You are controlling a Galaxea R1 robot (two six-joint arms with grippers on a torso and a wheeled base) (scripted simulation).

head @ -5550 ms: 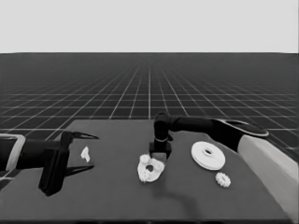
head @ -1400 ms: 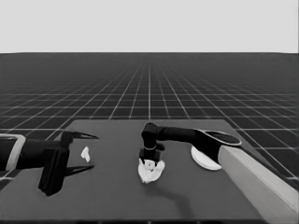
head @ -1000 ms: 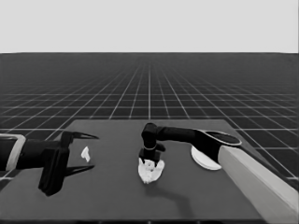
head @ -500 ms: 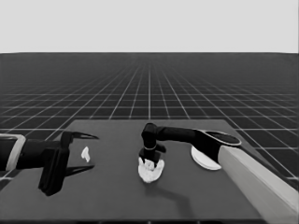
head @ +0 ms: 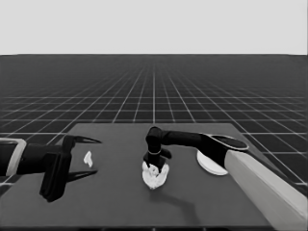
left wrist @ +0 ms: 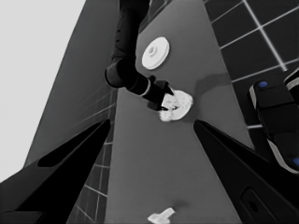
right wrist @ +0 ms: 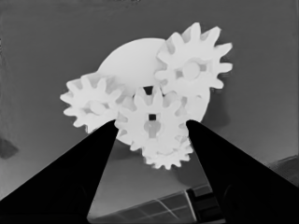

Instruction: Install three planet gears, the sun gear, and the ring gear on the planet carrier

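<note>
Right gripper [right wrist: 150, 128]: my fingers stood slightly apart, flanking the sun gear [right wrist: 150, 122] at the smaller round part's [right wrist: 133, 58] centre; I judged it held.
Planet gears: three sat around it.
Risk: teeth misaligned, gear could jam or tilt.
Larger round part [head: 210, 162]: waiting beside my arm.
Left gripper [head: 84, 157]: parked, spread.

A dark bench [head: 115, 202] stretches across a floor [head: 154, 91] ruled with a pale grid, under a pale blank band at the horizon. Near the bench's left end lies a thin white piece [head: 88, 159], well apart from the other white parts. Past the bench's edge, the left wrist view shows dark machinery [left wrist: 275, 121] with pale bands and small blue lights.
</note>
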